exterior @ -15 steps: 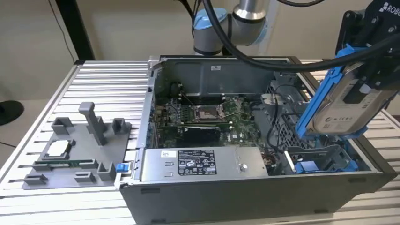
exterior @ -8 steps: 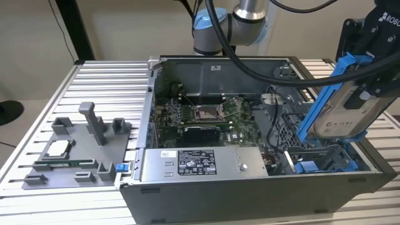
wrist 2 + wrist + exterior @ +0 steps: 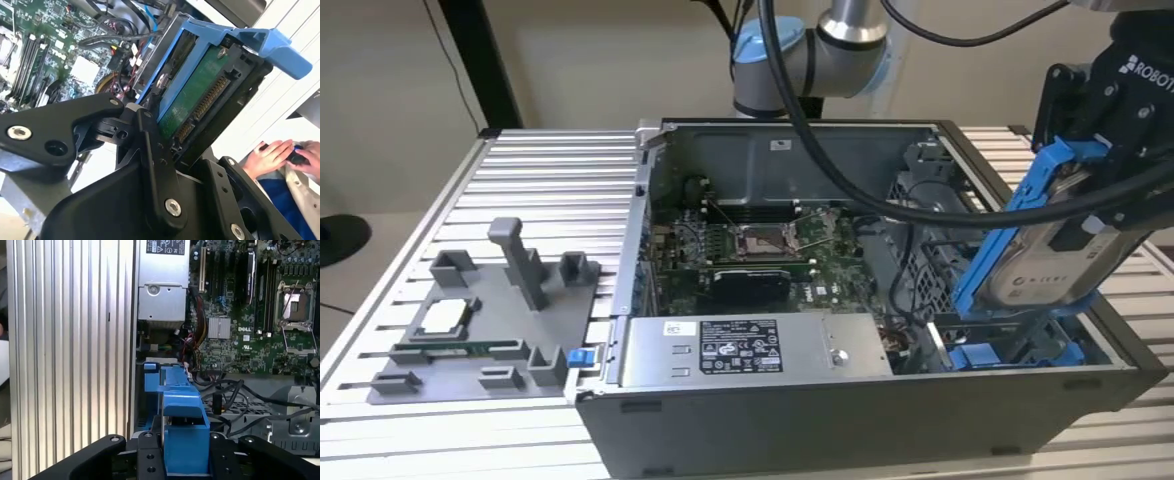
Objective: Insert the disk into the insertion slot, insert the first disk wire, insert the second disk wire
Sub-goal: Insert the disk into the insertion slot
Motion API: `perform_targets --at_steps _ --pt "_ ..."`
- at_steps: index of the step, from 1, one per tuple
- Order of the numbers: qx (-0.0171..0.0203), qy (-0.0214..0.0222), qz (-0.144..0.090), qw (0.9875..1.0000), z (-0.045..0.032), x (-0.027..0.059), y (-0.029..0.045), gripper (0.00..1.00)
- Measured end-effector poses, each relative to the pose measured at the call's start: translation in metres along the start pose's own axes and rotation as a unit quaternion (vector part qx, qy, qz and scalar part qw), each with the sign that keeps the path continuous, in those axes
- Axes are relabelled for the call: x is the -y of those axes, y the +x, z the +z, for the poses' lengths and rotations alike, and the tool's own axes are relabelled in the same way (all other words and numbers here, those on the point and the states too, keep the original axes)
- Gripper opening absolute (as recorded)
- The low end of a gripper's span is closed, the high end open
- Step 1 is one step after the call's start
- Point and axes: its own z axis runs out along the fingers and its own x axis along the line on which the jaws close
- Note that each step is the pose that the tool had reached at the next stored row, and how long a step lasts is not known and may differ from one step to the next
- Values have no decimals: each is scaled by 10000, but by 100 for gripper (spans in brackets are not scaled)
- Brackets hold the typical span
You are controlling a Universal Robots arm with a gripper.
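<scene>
Gripper (image 3: pixel 1091 175) was clamped on the disk (image 3: pixel 1047 262), with the fingers (image 3: pixel 150 145) closed on the upper end of its blue carrier. The disk stood steeply tilted over the open computer case (image 3: pixel 854 420) at the exterior view's right, its lower end at the insertion slot (image 3: pixel 1014 352) and not seated. Contact with the slot's blue rails could not be told. A person's hands (image 3: pixel 280 155) showed beyond the case.

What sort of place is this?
Likely a robotics lab bench: an opened computer case sits on a ribbed metal table, and a robot arm's tool holds a blue-framed disk above it.
</scene>
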Motion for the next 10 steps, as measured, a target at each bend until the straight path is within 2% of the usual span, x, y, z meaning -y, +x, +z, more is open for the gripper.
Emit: perform_targets --at_steps 5,10 --pt "26 0 -15 10000 90 1 37 0" --pt "50 10 -56 10000 158 2 41 0"
